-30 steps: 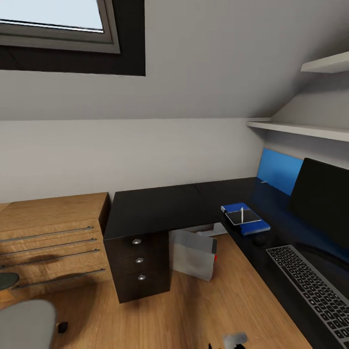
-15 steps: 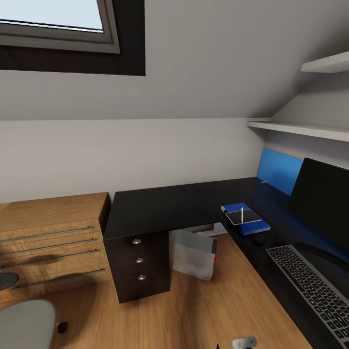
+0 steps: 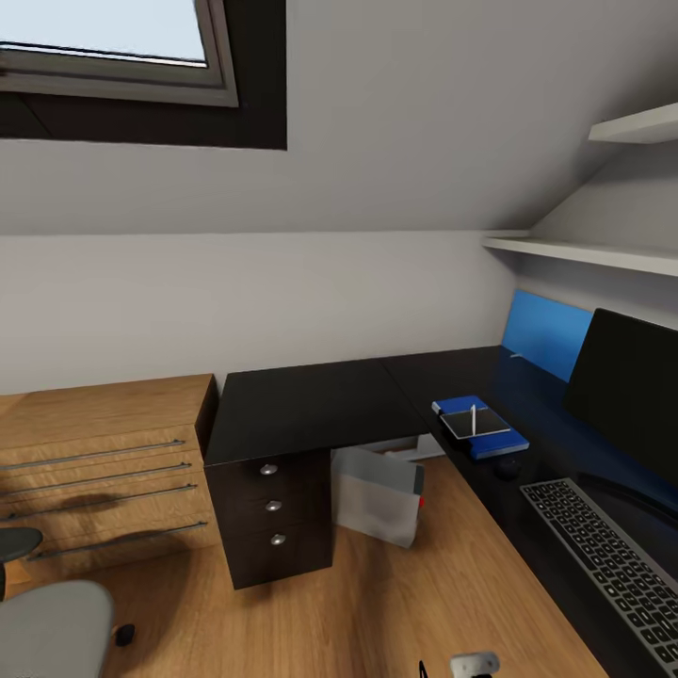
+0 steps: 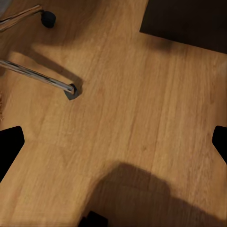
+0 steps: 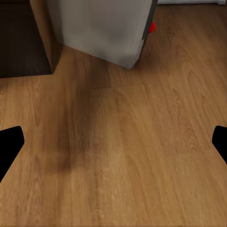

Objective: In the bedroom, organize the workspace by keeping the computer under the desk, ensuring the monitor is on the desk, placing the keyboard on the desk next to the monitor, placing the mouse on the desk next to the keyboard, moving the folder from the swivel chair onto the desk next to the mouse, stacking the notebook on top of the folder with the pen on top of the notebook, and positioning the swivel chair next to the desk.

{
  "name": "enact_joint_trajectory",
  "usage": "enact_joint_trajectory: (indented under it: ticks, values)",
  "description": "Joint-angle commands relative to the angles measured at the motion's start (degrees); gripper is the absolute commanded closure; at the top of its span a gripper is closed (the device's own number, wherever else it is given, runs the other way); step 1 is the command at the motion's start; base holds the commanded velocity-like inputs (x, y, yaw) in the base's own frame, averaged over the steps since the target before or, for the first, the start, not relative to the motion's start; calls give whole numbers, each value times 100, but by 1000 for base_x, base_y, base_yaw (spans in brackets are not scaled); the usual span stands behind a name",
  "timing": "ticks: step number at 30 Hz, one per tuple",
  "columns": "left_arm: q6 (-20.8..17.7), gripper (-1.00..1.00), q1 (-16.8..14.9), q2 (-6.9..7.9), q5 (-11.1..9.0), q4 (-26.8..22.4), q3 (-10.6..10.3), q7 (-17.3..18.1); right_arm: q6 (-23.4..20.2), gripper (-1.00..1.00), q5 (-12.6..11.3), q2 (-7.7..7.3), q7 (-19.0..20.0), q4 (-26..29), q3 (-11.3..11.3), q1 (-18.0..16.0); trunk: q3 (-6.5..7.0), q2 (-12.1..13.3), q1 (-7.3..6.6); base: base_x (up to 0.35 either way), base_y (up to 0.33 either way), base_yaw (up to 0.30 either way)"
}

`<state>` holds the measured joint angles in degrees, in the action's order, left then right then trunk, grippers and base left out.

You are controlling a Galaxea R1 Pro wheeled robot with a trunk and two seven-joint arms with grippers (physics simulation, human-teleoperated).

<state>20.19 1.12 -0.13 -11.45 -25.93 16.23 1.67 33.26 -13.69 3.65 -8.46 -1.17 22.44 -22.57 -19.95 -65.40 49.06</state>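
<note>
I'm looking down at the long black L-shaped desk surface (image 3: 311,405), its three dark drawers with silver knobs below the near left end. On the right wing a flat bright blue folder (image 3: 480,428) lies near the front edge, a small black notebook (image 3: 474,423) on top of it, and a thin white pen (image 3: 473,419) on the notebook. Just beside the folder sits a small dark mouse (image 3: 508,467), then the slim dark keyboard (image 3: 612,565) along the front edge, and the wide black monitor (image 3: 629,395) behind it. The boxy light-grey computer tower (image 3: 379,495) stands on the wood floor (image 3: 395,603) under the surface, beside the drawers. The grey swivel chair seat (image 3: 52,629) sits lower left, well apart. My left gripper (image 4: 113,146) and right gripper (image 5: 113,146) both have their fingers spread wide, holding nothing, over bare floor.
</note>
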Motion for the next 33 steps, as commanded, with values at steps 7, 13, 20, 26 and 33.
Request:
enact_joint_trajectory:
  ticks: [7,13,20,26,33]
  values:
    - [10,-100,2,3,-47,18,-3,18,41,-100,-37,8,-23,-14,50,-3,46,-3,0,0,0,106]
    - [11,-100,2,4,-45,79,-8,17,162,-100,-122,14,-30,-14,49,-2,97,-3,0,0,0,41]
    - [11,-100,2,2,-46,107,-7,17,335,-100,-513,27,-26,-13,50,-1,160,-3,0,0,0,8]
    - [6,-100,2,-3,-44,118,-17,17,462,-100,-751,17,-25,-7,44,-1,215,-3,0,0,0,1]
    - [3,-100,2,-6,-42,123,-23,25,526,-100,-810,-1,-42,-6,42,2,274,-3,0,0,0,85]
